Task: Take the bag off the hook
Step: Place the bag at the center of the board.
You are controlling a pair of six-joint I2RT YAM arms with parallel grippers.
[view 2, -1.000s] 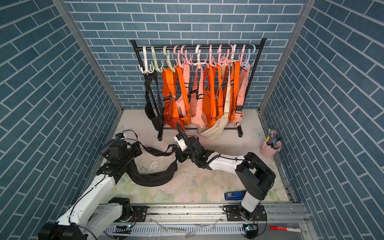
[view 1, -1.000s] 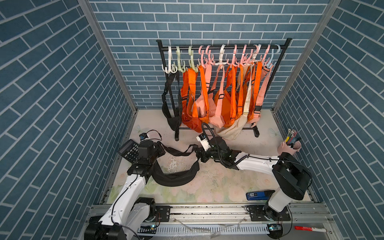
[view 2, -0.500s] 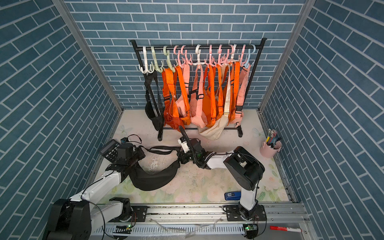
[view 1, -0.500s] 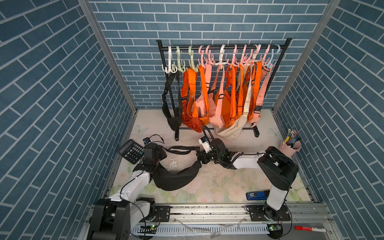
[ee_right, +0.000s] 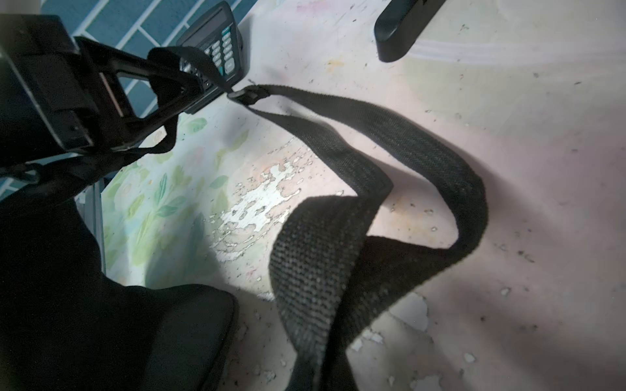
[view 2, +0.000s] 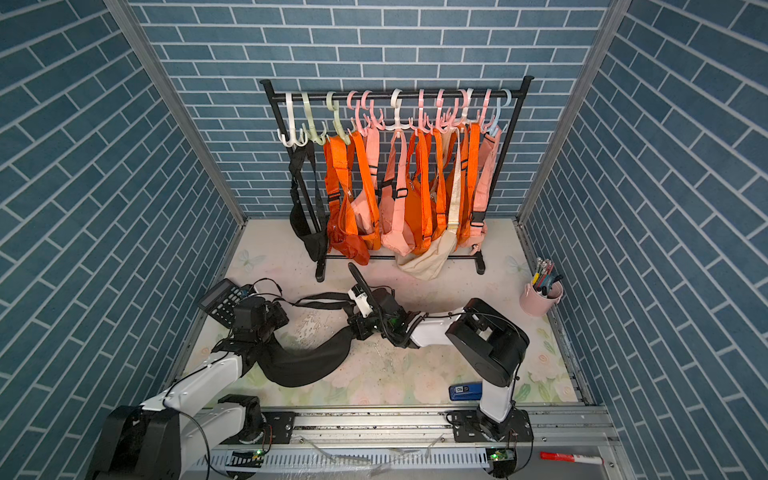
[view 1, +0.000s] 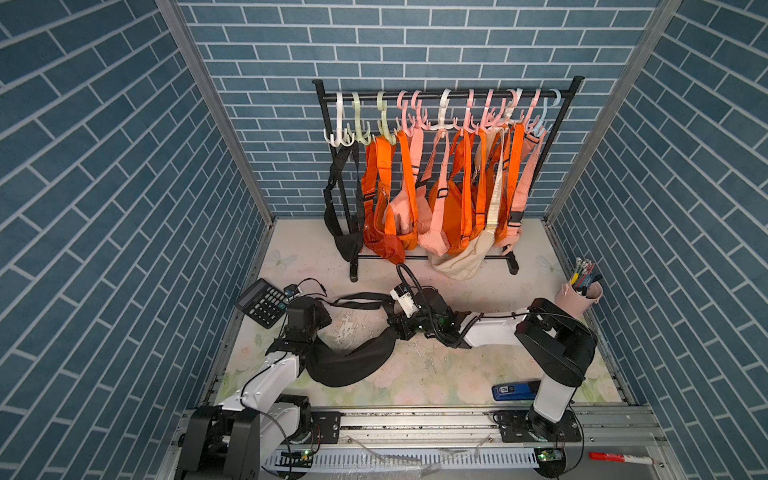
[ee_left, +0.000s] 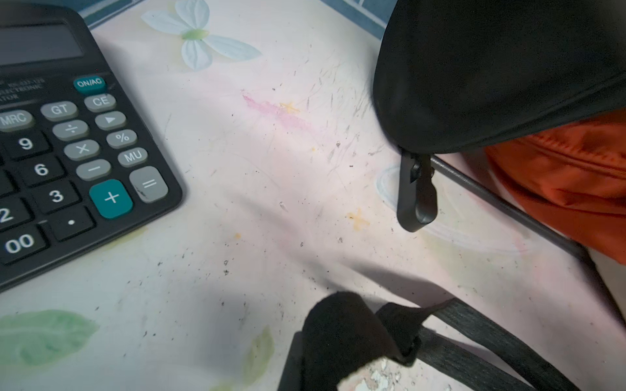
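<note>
Bag: the black bag [view 1: 353,365] is off the hooks [view 1: 446,120] and lies on the table [view 1: 457,365] in front of the rack [view 1: 449,96], curved between both arms.
Left gripper [view 1: 320,315]: closed, pinching one end of the strap [ee_right: 372,118].
Right gripper [view 1: 400,328]: closed at the bag's other end; the strap rises to it, but its fingers are hidden.
Edges: brick walls close the left, right and back sides, and a metal rail [view 1: 415,419] runs along the front. A calculator [view 1: 264,302] sits at the left edge, just beside the left gripper.
Open room: bare table between the bag and the blue box [view 1: 513,391], and behind the right arm towards the rack.
Cup [view 1: 577,297]: by the right wall, holding pens [view 1: 582,274].
Rack load: the hanging bags [view 1: 440,208] crowd the bar.
</note>
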